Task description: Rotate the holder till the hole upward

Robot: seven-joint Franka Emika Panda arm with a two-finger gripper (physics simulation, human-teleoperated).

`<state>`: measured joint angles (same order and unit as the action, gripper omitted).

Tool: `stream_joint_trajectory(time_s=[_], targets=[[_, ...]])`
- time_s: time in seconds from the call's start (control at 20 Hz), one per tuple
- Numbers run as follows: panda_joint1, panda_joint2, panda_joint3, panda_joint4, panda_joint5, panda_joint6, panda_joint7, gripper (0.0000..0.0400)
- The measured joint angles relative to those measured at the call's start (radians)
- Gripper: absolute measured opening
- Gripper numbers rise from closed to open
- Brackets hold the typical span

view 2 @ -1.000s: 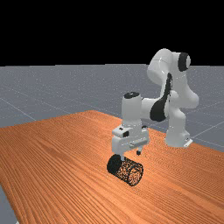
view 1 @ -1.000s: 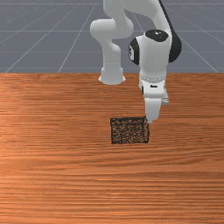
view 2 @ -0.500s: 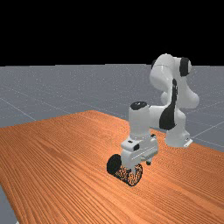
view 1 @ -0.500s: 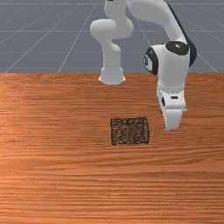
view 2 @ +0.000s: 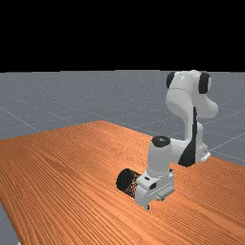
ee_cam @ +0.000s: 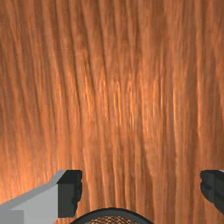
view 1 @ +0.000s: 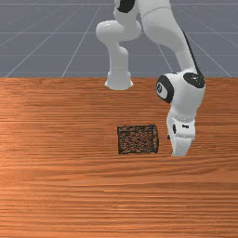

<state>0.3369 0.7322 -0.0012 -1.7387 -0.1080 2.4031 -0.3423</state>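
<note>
In the front view my gripper (view 1: 180, 151) is low over the table, just off the holder's front-view right end. The holder (view 1: 137, 139) is a black mesh cylinder lying on its side, its length running left to right there. The far view has my gripper (view 2: 147, 205) in front of one end of the holder (view 2: 127, 181), hiding that end. Seen from the wrist, my gripper (ee_cam: 141, 190) has its black-tipped fingers wide apart, and the dark rim of the holder (ee_cam: 112, 211) curves in between and beyond them, touching neither as far as shows.
The wooden table (view 1: 60, 186) extends around the holder on all sides. In the front view the arm's base stands at the table's back edge, behind the holder, and the forearm comes down on the right.
My hand has moved from above the holder's front-view right end to beyond that end, then lower and nearer the front camera. The holder lies as before.
</note>
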Motion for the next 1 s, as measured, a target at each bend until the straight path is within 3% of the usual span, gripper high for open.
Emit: stream_joint_trajectory(time_s=[0.35,0.4,0.45,0.5,0.6,0.7,0.75,0.8,0.9,0.95,1.0], targets=[[0.182,0.088,-0.136,0.078,-0.164,-0.138,0.197,0.04],[0.292,0.212,-0.238,0.272,-0.273,-0.413,0.286,0.04],[0.312,0.232,-0.253,0.302,-0.291,-0.464,0.296,0.04],[0.309,0.17,-0.234,0.191,-0.278,-0.374,0.317,0.04],[0.337,0.16,-0.244,0.164,-0.295,-0.392,0.345,0.04],[0.338,0.123,-0.235,0.097,-0.295,-0.336,0.354,0.04],[0.35,0.143,-0.249,0.124,-0.309,-0.375,0.36,0.0243],[0.361,0.163,-0.263,0.151,-0.323,-0.414,0.364,0.0148],[0.372,0.177,-0.281,0.16,-0.345,-0.442,0.37,0.0055],[0.361,0.142,-0.272,0.1,-0.338,-0.38,0.371,0.0033],[0.364,0.144,-0.282,0.095,-0.349,-0.385,0.374,0.002]])
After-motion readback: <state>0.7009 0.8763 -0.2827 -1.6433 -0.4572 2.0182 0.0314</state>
